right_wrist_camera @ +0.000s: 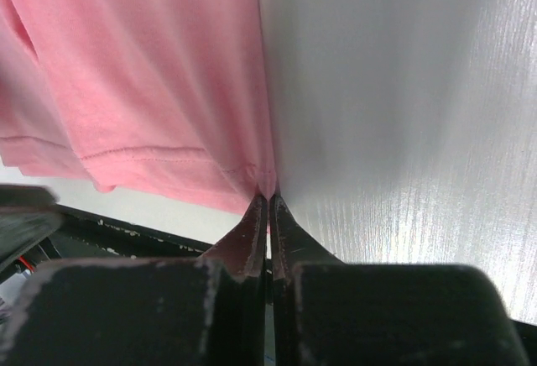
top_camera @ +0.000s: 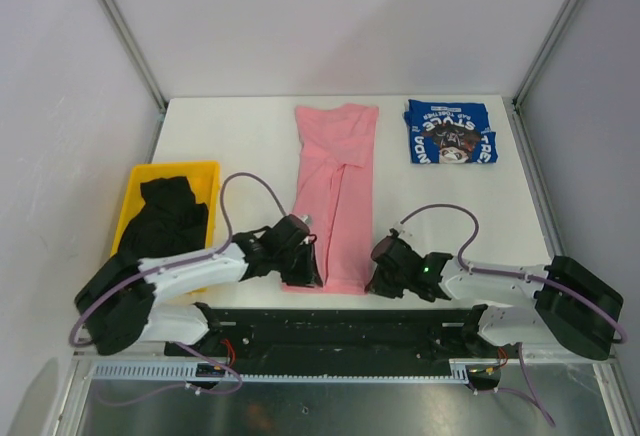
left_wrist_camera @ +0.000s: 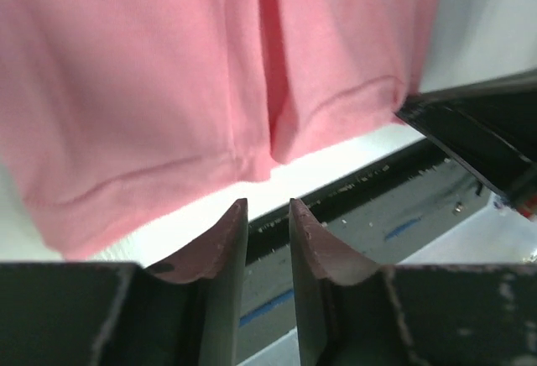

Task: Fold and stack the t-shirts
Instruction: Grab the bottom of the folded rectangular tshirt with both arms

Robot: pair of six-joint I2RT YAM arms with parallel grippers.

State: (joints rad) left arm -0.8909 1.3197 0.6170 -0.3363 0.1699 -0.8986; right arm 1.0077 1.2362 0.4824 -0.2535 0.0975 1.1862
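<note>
A pink t-shirt (top_camera: 335, 191), folded lengthwise into a long strip, lies in the middle of the table with its hem at the near edge. My left gripper (top_camera: 308, 268) is near the middle of the hem. In the left wrist view its jaws (left_wrist_camera: 268, 211) stand slightly apart and empty, just short of the pink hem (left_wrist_camera: 151, 89). My right gripper (top_camera: 378, 278) is at the near right corner. It is shut (right_wrist_camera: 268, 200) on the corner of the pink hem (right_wrist_camera: 151, 72). A folded royal-blue t-shirt (top_camera: 450, 132) lies at the back right. Black t-shirts (top_camera: 165, 214) lie bunched in the yellow bin.
The yellow plastic bin (top_camera: 135, 181) stands at the left side of the white table (top_camera: 230, 136). A black rail (top_camera: 330, 321) runs along the near edge under both arms. Metal frame posts rise at the back corners.
</note>
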